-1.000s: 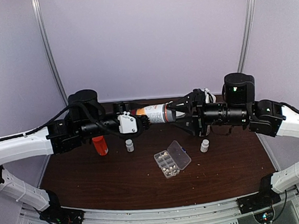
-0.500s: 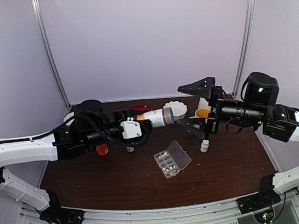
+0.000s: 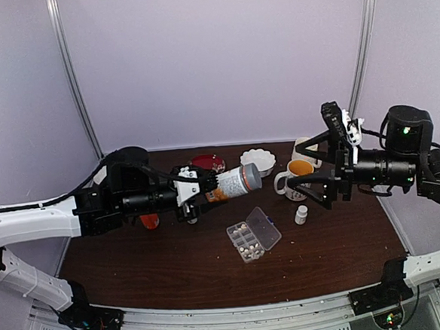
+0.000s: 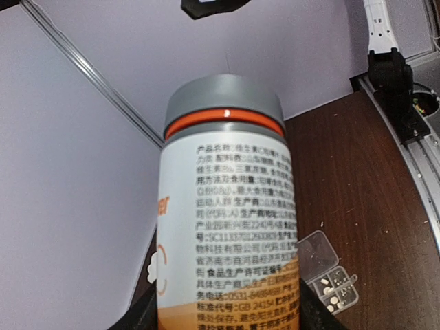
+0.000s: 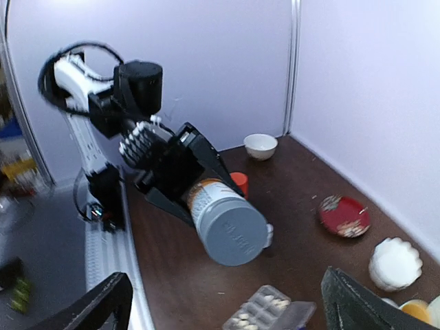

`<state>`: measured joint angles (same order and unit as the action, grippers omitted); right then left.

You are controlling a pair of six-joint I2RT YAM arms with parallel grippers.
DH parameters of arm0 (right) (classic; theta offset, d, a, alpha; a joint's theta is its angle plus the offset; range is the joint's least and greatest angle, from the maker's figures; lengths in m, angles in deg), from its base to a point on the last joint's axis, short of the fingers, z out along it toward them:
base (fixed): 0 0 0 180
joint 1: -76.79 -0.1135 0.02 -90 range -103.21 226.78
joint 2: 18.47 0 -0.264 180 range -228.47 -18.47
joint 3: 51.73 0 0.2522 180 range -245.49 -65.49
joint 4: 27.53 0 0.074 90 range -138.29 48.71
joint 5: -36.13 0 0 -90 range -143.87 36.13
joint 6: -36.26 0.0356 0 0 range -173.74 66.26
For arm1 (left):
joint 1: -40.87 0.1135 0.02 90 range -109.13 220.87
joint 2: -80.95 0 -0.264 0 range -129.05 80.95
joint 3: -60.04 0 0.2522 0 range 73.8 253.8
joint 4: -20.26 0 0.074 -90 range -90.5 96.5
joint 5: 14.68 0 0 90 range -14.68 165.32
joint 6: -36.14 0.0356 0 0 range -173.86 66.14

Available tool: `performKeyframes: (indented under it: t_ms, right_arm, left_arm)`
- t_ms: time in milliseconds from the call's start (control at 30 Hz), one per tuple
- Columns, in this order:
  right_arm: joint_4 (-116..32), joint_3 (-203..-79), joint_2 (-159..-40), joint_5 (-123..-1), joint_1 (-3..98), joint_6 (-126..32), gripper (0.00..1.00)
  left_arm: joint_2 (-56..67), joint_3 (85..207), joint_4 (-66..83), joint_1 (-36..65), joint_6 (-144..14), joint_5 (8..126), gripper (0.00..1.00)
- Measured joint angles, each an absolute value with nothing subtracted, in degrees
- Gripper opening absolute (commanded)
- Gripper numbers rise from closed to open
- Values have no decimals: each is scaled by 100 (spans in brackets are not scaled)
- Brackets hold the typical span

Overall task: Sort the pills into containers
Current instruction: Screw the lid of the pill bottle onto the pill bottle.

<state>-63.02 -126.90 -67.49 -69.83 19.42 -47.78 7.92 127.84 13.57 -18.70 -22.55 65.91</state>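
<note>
A: What does each gripper have?

B: The left gripper [image 3: 204, 190] is closed about halfway around the lower body of a bottle [image 3: 232, 183], which it holds on its side in the air. The grey cap [image 5: 232, 234] is on and points at the right gripper [image 3: 319, 155]. That one is spread fully and holds nothing. It faces the cap and stands apart from it.

A: And the pills?

B: The pills [image 3: 242, 237] I can see sit in the compartments of the box [image 3: 267, 228], whose lid is open. The box is on the table, below and just ahead of the left fingertips, and low in front of the right jaws. The bottle is opaque, so I cannot tell what is inside it.

A: How will they handle?

B: The pills look tiny, light, hard and round. I expect they will roll and bounce, and they seem too small for these fingers to pinch, so tipping them out slowly looks safer. The bottle seems to be stiff plastic with a glossy label, so it will probably slip if twisted.

A: Where should the grip go?

B: I'd put the right jaws square across the cap's side wall, close to the orange ring. The left should keep squeezing the label.
</note>
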Motion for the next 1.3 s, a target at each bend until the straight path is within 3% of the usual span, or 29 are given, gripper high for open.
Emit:
performKeyframes:
  t_ms: [200,433,633,833,900,1200,1300]
  right_arm:
    - [-6289,-12641,-7004,-6946,1783,-8531,100]
    - [-6473,-13028,-7533,-7372,1610,-10446,97]
    - [-6512,-13229,-7741,-7285,1278,-11213,80]
    - [-6595,-13273,-7802,-7178,1214,-11514,96]
    - [-6770,-13365,-7907,-7156,1214,-11628,97]
    - [-7091,-13393,-8145,-7049,1214,-11938,80]
    - [-7135,-13400,-8193,-7038,1214,-11980,65]
  left_arm:
    - [789,12927,978,-1870,-2933,5662,0]
    - [765,13418,218,-1870,-3247,5000,0]
    - [765,13418,-101,-1870,-3302,4865,0]
    - [765,13418,-191,-1870,-3298,4806,0]
    - [765,13421,-230,-1870,-3295,4806,0]
    - [765,13425,-274,-1870,-3254,4747,0]
    - [765,13425,-276,-1870,-3239,4733,0]
